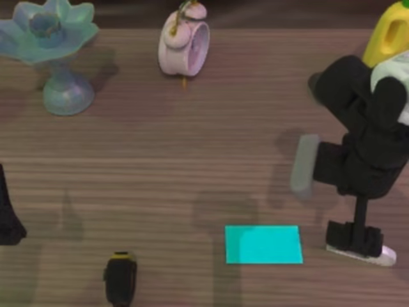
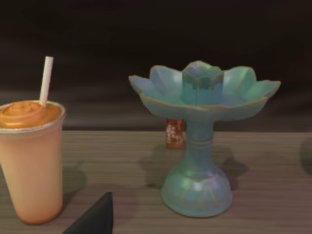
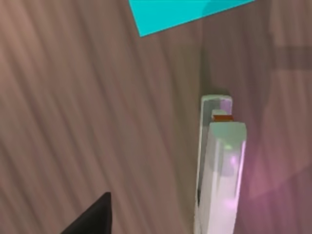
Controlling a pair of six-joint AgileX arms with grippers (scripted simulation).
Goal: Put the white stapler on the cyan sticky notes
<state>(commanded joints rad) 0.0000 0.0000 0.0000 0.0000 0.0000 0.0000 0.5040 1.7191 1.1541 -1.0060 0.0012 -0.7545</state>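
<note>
Right gripper (image 1: pixel 356 240) directly over stapler (image 1: pixel 364 254), fingers astride it; grip state unclear. Stapler on table (image 1: pixel 192 160), just right of cyan notes (image 1: pixel 263 244), not touching. Left arm parked at left edge.

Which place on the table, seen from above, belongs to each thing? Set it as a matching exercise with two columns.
Things:
1. flat cyan sticky notes
2. pale pink alarm clock
3. blue-green flower-shaped stand
4. small off-white stapler

Places:
A. far left corner
B. near edge, right, under the right hand
C. far edge, middle
D. near edge, just right of middle

Pairs: 1-D, 2-C, 3-A, 4-B
</note>
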